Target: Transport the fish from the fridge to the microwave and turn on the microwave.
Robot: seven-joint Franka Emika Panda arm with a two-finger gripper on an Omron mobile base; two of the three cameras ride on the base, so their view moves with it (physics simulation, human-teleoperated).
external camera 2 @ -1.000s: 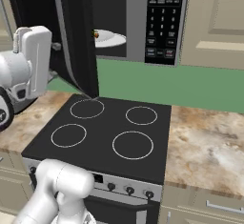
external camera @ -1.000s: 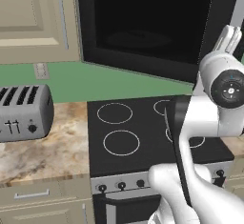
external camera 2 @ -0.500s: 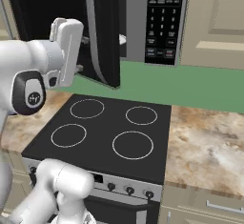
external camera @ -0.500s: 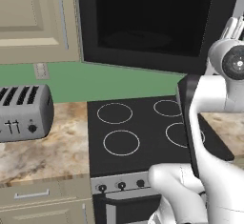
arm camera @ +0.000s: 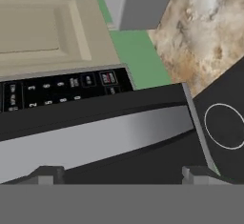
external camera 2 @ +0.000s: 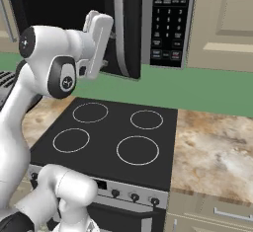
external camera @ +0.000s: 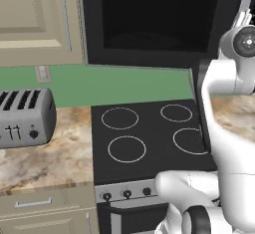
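1. Microwave (external camera 2: 148,19): we judge the step in hand to be shutting its door (external camera 2: 121,28), which in the right base view stands nearly closed, its broad front towards us, with the arm's hand pressed against its outer face. The next move calls for a final push until the door seats, then a reach to the keypad (external camera 2: 168,23) on the right to start the oven.
2. Stove (external camera: 149,133): four ring burners lie below the microwave, with marbled tabletop (external camera 2: 217,147) on either side.
3. Toaster (external camera: 22,116): the left base view shows this silver appliance at the far left; the right base view catches only a sliver of it at the left edge.
4. Claw (arm camera: 124,173): the hand view shows both tips set wide apart against the door's grey handle strip (arm camera: 95,137), gripping nothing.
5. Keypad: the hand view and the right base view show its buttons; in the left base view the arm and the picture's edge hide them.
6. Fish: we cannot see it; we judge it to sit inside the microwave, behind the door.
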